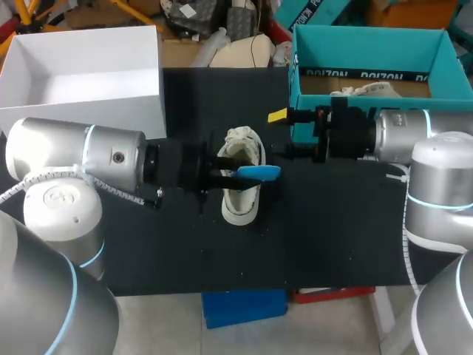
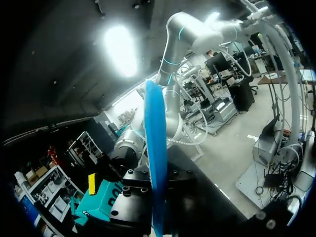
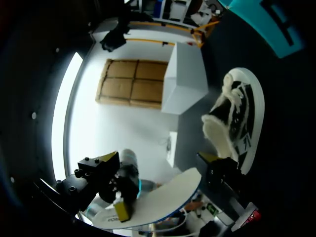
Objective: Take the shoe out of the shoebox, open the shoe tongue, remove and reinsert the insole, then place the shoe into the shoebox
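The left gripper (image 1: 228,174) is closed on one end of the blue insole (image 1: 260,173), which sticks out past its fingertips. In the left wrist view the insole (image 2: 155,148) stands edge-on, rising straight ahead of that gripper. From the right wrist it shows its pale top face, with one yellow fingertip of the left gripper pressed on it. The white shoe (image 1: 242,201) lies on the table directly beneath the insole, its opening facing up and its middle under the left gripper. In the right wrist view the shoe (image 3: 237,123) is ahead of the fingers and to one side. The right gripper (image 1: 282,134) hangs just beside the shoe with its fingers spread wide and nothing between them. It points toward the insole but does not touch it (image 3: 159,158). The table (image 1: 332,222) is covered in flat black. At its far edge the teal shoebox (image 1: 369,35) stands open behind the right gripper, with another pale shoe (image 1: 366,91) inside. An open white box (image 1: 96,55) stands at the far left corner, well apart from the shoe.
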Tool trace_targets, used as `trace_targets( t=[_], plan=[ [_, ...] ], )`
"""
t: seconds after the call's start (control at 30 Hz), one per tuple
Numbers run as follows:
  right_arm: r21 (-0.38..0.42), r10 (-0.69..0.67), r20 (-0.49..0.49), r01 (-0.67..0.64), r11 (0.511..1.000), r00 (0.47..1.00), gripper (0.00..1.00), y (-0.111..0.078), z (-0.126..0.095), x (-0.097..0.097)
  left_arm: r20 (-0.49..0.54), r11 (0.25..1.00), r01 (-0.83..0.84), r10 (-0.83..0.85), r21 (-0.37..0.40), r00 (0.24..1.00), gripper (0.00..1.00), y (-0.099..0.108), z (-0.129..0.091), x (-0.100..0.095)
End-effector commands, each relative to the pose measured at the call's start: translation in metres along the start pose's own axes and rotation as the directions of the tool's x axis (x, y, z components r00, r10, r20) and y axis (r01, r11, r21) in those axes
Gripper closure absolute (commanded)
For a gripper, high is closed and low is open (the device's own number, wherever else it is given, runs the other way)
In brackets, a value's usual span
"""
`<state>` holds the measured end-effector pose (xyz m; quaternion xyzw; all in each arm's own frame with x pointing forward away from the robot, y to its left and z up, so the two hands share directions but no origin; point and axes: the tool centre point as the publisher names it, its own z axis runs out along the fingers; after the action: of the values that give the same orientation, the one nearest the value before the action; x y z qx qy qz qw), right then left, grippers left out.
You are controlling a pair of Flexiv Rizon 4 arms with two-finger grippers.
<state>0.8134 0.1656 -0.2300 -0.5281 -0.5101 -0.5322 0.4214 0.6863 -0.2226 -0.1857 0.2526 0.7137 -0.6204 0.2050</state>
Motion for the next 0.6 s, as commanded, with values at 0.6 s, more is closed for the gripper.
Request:
trace_targets(
  t=[0.6],
  plan=[
    [-0.004,0.0,0.001,0.0,1.0,1.0,0.0,-0.001,0.002,-0.001,0.145,0.894,-0.446,0.437,0.036,0.888,1.0,0.02,-0.011,0.036]
  ],
)
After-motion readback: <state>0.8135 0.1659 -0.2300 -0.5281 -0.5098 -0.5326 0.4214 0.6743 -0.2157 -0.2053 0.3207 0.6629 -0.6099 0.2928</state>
